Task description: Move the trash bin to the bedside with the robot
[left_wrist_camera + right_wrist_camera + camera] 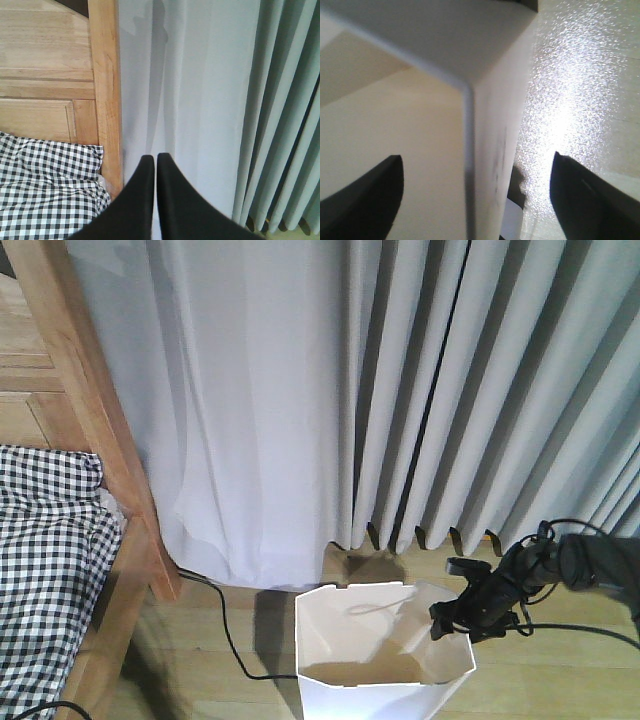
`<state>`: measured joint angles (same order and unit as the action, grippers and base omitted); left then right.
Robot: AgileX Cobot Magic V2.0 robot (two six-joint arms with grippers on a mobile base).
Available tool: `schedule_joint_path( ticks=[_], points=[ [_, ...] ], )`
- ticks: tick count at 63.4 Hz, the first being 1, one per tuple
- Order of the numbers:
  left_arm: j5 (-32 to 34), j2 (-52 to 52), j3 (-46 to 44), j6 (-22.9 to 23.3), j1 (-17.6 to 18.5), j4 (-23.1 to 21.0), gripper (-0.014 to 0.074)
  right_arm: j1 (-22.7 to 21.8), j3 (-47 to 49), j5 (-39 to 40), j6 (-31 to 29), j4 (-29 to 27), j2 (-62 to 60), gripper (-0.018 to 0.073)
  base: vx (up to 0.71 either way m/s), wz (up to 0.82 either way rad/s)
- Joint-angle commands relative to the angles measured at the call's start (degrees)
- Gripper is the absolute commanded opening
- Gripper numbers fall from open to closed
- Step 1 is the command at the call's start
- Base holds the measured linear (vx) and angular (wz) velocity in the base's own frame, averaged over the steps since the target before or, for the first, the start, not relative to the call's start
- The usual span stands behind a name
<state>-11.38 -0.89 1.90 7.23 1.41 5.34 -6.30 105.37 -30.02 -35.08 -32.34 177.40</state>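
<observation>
The white trash bin [360, 700] stands on the wooden floor at the bottom centre, its cream inside showing. My right gripper [455, 615] is at the bin's right rim. In the right wrist view the right gripper [476, 156] is open, its dark fingers [365, 195] wide apart on either side of the trash bin wall [495, 115], one inside and one outside. The bed's wooden frame [100, 420] and checked bedding [50, 570] are at the left, a gap of floor away from the bin. My left gripper [155, 157] is shut and empty, pointing at the bed frame [105, 90] and curtain.
Pale grey curtains [400, 390] hang to the floor behind the bin. A black cable [225, 630] runs over the floor between the bed and the bin. More cables hang from the right arm [590, 560].
</observation>
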Motion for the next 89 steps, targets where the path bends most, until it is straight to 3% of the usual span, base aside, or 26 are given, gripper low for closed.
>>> schedule_joint_path(
  ticks=[1,12,19,33,60,89],
  points=[
    [4.6,-0.8,1.5,0.1,0.0,0.0,-0.0006,-0.2,-5.6,5.1,-2.4,-2.2,-7.6,0.0543,0.00,0.00],
    [4.6,-0.8,1.5,0.1,0.0,0.0,-0.0006,-0.2,-22.3,16.2,-12.6,-8.3,-18.9,0.0513,0.00,0.00],
    [4.6,-0.8,1.5,0.1,0.0,0.0,-0.0006,-0.1,-29.7,15.8,-19.5,-11.8,-26.3,0.0501,0.00,0.00],
    [4.6,-0.8,1.5,0.1,0.0,0.0,-0.0006,-0.1,-44.0,14.2,-27.8,-19.2,-46.4,0.0499,0.00,0.00],
    [4.6,-0.8,1.5,0.1,0.0,0.0,-0.0006,-0.1,-62.7,13.1,-28.4,-19.7,-97.1,0.0499,0.00,0.00],
    [4.6,-0.8,1.5,0.1,0.0,0.0,-0.0006,0.2,-79.1,20.4,-27.5,-20.8,-143.2,0.0499,0.00,0.00]
  ],
)
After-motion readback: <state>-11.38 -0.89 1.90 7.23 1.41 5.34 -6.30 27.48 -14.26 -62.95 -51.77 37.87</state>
